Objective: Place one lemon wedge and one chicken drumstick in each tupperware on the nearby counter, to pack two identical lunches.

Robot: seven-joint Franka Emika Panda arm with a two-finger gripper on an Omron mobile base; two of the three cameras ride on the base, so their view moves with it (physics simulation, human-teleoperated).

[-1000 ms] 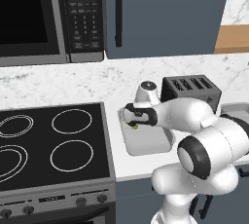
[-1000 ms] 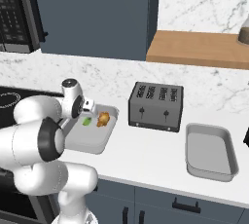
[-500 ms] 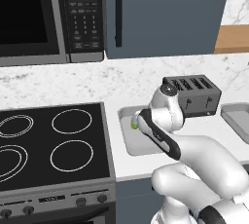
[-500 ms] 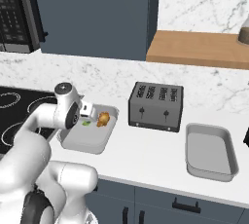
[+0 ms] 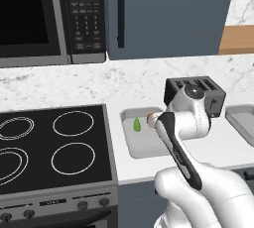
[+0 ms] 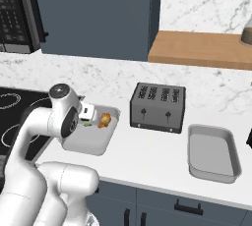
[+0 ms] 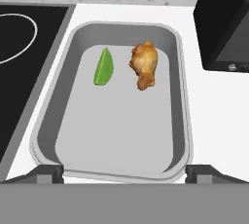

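where the black stovetop ends, you see one shallow light-grey rectangular tupperware tray holding two pieces of food.

in it you count one green pointed lemon wedge and one golden orange-brown chicken drumstick, lying side by side near the far end, close but apart. your gripper hangs above the near rim of this tray with its jaws spread wide and nothing between them. you count a second light-grey tupperware tray, alike in shape, on the white counter past the dark four-slot toaster; nothing lies in it. that makes two trays, one wedge and one drumstick, with the toaster standing between the trays.
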